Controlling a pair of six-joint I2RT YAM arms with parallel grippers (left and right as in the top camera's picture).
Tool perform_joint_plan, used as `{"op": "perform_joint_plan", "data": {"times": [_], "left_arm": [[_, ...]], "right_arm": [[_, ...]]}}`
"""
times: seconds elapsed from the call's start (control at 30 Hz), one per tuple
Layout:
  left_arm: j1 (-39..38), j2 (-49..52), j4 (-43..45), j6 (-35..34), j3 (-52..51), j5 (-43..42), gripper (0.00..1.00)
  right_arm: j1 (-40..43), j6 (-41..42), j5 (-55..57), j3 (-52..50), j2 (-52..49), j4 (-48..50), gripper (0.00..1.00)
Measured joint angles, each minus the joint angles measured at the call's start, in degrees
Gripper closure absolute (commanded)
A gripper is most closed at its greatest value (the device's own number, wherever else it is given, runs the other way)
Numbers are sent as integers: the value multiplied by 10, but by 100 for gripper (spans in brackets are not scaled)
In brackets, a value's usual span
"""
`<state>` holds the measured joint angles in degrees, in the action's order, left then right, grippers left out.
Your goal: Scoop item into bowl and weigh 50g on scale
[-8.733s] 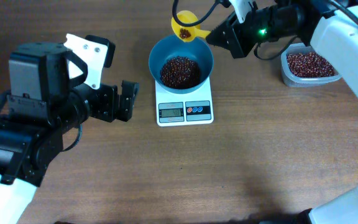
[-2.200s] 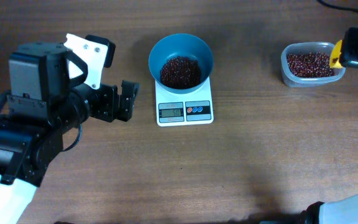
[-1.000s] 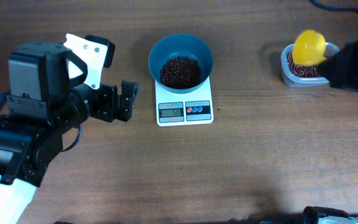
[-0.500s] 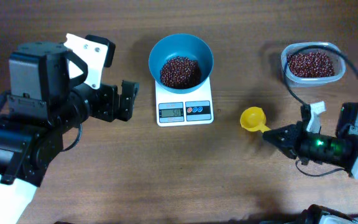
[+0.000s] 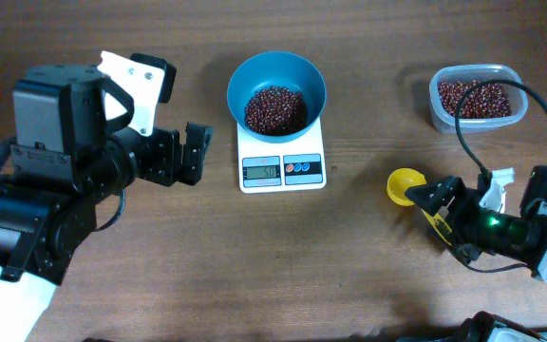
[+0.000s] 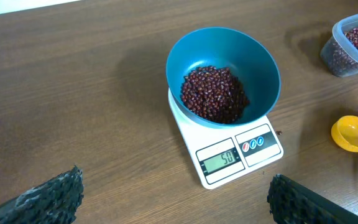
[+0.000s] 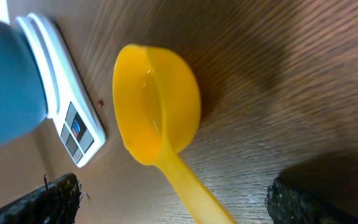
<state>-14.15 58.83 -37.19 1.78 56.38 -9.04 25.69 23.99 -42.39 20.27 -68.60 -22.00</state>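
As the scale reads 50, weighing looks done: bowl of beans sits on it, empty scoop lies on the surface right of it, right gripper spread astride its handle, left gripper spread too.

beans in bowl | bowl on scale | scoop right of scale

Wooden table, scale, clear tub, scoop seemingly resting
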Motion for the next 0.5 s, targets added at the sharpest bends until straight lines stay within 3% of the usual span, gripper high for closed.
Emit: {"op": "perform_joint_plan", "data": {"times": [0.13, 0.27, 0.4, 0.5], "left_arm": [[0, 0, 0, 0, 0, 0, 1], [0, 0, -2, 0, 0, 0, 1], [0, 0, 0, 0, 0, 0, 1], [0, 0, 0, 0, 0, 0, 1]], "right_arm": [[0, 17, 68, 35, 1, -46, 1], [1, 18, 258, 143, -2, -267, 1], [1, 18, 346, 310, -5, -297, 1], [-3, -19, 313, 442, -4, -281, 1]]}}
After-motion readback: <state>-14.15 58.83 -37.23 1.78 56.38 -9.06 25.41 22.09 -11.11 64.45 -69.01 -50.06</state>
